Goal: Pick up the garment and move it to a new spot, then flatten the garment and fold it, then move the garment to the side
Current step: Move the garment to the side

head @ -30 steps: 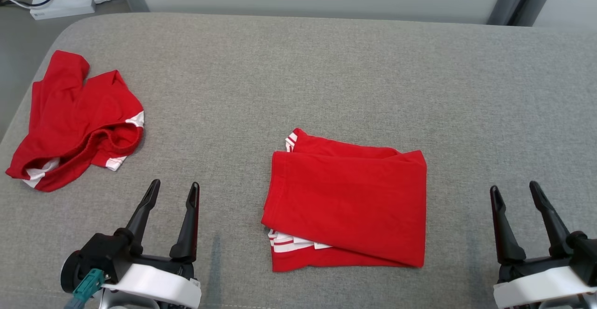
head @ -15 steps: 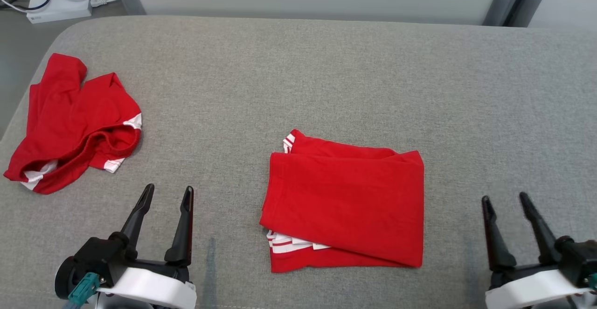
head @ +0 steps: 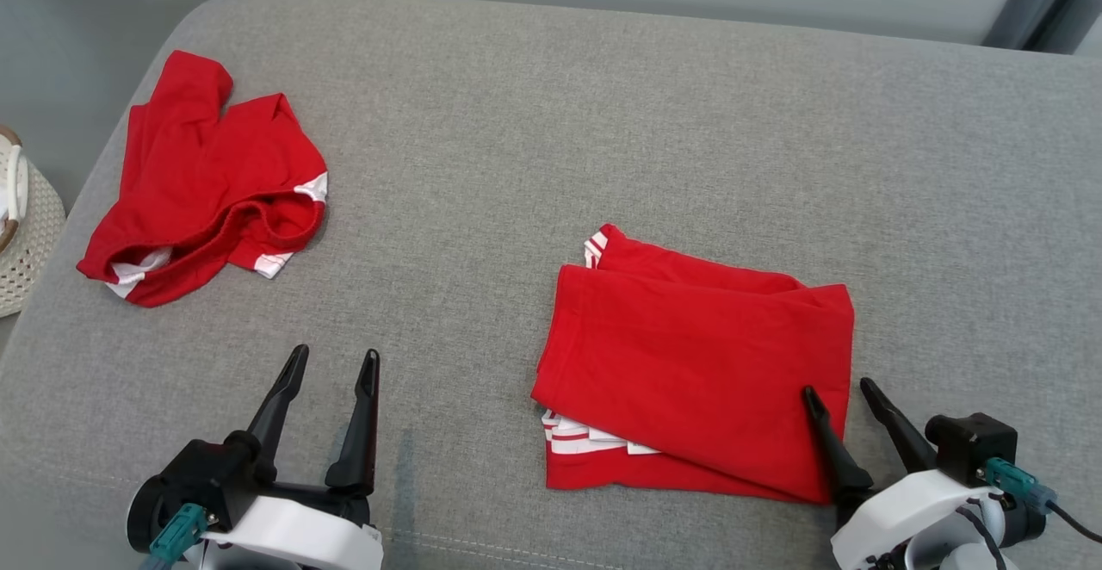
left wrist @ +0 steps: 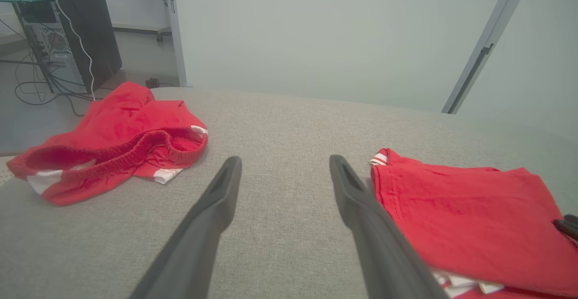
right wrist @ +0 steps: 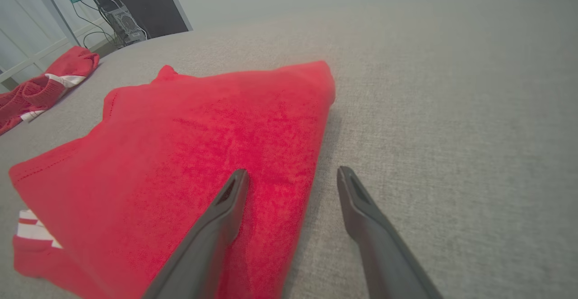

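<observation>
head view: folded red cloth garment with white stripes (head: 697,372) lower centre-right on grey woven surface (head: 516,122); right gripper (head: 837,387) spread, empty, straddling its right edge; left gripper (head: 336,351) spread, empty, lower left | left wrist view: fingers over bare surface | right wrist view: one finger above cloth, other off it | risk: pinching only the top layer would drag the fold apart
</observation>
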Tool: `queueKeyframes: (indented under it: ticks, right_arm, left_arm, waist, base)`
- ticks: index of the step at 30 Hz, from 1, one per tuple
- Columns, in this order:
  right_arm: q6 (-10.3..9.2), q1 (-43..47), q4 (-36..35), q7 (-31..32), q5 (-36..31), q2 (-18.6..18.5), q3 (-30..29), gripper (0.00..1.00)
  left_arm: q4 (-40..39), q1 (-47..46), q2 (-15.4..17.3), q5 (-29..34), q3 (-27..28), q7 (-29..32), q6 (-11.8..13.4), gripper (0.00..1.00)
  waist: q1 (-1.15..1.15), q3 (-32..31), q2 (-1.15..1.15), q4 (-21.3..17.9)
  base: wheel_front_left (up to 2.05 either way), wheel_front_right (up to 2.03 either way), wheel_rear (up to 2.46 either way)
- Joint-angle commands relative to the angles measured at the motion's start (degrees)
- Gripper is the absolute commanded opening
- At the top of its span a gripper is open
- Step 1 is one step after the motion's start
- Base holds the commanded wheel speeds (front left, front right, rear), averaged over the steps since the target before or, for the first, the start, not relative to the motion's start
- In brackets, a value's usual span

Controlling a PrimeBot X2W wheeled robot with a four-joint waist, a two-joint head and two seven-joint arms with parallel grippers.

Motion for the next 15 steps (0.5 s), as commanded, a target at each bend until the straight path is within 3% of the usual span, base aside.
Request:
queueKeyframes:
  ticks: [1, 7, 8, 9, 10, 15]
  right_arm:
    - [0.06, -1.6, 0.1, -0.7, 0.8, -1.0, 2.0, 1.00]
    - [0.06, -4.0, 4.4, -0.7, 5.5, -1.6, 6.3, 1.00]
    - [0.06, -4.5, 5.0, -0.7, 6.5, -1.7, 7.2, 0.74]
    - [0.06, -5.1, 5.2, -0.7, 6.9, -2.0, 8.0, 0.32]
    - [0.06, -5.5, 5.5, -0.7, 7.8, -2.1, 8.8, 0.00]
    - [0.06, -7.3, 6.1, -0.7, 9.7, -3.7, 10.5, 0.00]
  left_arm:
    - [-1.0, -2.9, 0.8, -0.3, 2.1, -0.3, -0.2, 1.00]
    - [-0.5, -3.0, 0.4, -0.1, 2.6, -0.5, -0.4, 1.00]
    - [-0.5, -2.9, 0.4, -0.1, 2.7, -0.6, -0.5, 1.00]
    - [-0.5, -2.9, 0.3, 0.0, 2.8, -0.6, -0.5, 1.00]
    - [-0.5, -3.0, 0.3, 0.0, 2.8, -0.6, -0.5, 1.00]
    - [-0.6, -3.1, 0.3, 0.3, 3.2, -0.7, -0.7, 1.00]
  waist:
    - [0.00, 0.4, 0.00, 0.5]
    - [0.00, 0.9, 0.00, 0.7]
    - [0.00, 1.0, 0.00, 0.6]
    - [0.00, 1.0, 0.00, 0.5]
    - [0.00, 1.2, 0.00, 0.5]
    - [0.00, 1.6, 0.00, -0.1]
  base:
    - [0.00, 0.00, 0.00]
    - [0.00, 0.00, 0.00]
    - [0.00, 0.00, 0.00]
    - [0.00, 0.00, 0.00]
    - [0.00, 0.00, 0.00]
    - [0.00, 0.00, 0.00]
